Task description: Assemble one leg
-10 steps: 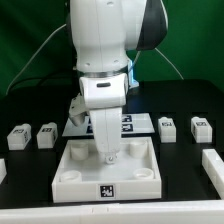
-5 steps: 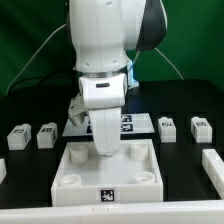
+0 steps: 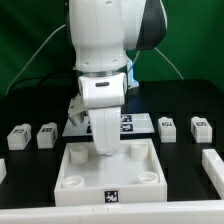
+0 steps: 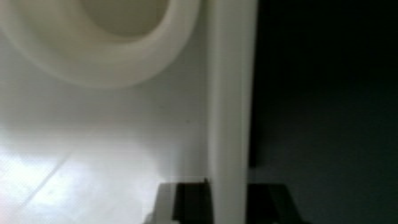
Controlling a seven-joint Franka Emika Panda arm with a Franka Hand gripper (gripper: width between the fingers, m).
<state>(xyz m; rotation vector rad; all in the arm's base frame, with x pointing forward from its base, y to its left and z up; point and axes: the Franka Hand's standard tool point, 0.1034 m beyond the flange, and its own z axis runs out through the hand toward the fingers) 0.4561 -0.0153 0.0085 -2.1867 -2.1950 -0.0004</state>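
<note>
End effector [image 3: 104, 151] low inside white panel [image 3: 150, 182], by its wall; closed on that wall. Nearest leg [image 3: 46, 134] on surface [image 3: 25, 165], ext. view's left of panel, not gripped.

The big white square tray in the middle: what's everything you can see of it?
The tray looks like moulded white plastic: square, flat-floored, with a low raised rim and round sockets at its corners. A black-and-white tag sits on its near wall. It lies flat on the black table, before the marker board. The gripper reaches down at its far rim; the wrist view suggests fingers either side of that rim, closed on it.
</note>
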